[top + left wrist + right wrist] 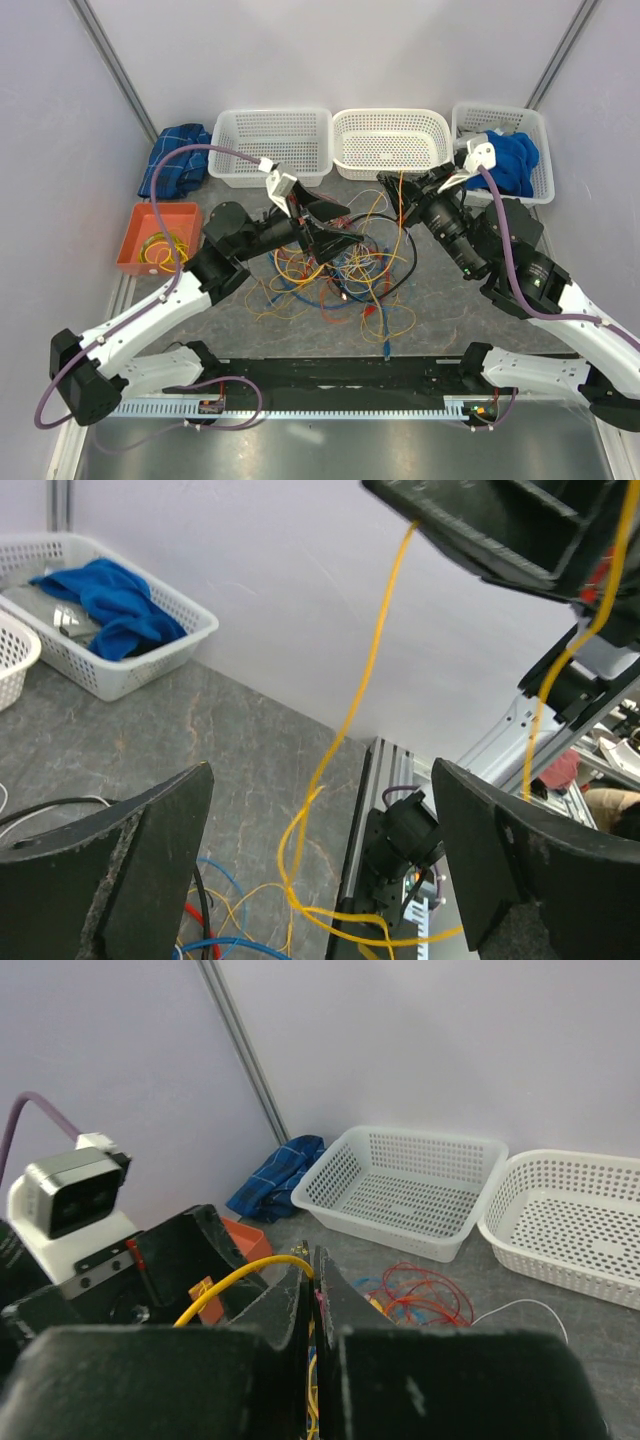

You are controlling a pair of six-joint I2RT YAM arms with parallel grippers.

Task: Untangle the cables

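**Right gripper pinches a yellow cable above the tangle while the left gapes empty**

From above, the cables [345, 270] lie in a loose heap on the grey table [450, 300], between the two arms and just in front of three white baskets [390, 143]. The left gripper [335, 232] hovers over the heap's middle and the right gripper [392, 190] over its far right edge. An orange tray [135, 240] on the left holds a coil of yellow wire [165, 250].

At the left wrist, the left gripper [322, 770] has its jaws spread wide with nothing in them. The yellow cable [345, 720] hangs from the right gripper [480, 530] overhead and passes beyond the fingertips, seemingly touching neither side. Blue, red and black strands lie on the table below. A basket behind holds a blue cloth [110, 610].

At the right wrist, the right gripper [312, 1260] has its jaws pressed together on the yellow cable [235, 1282], which curves away to the left. Beyond them, red wires [420, 1295] lie on the table in front of two of the baskets.
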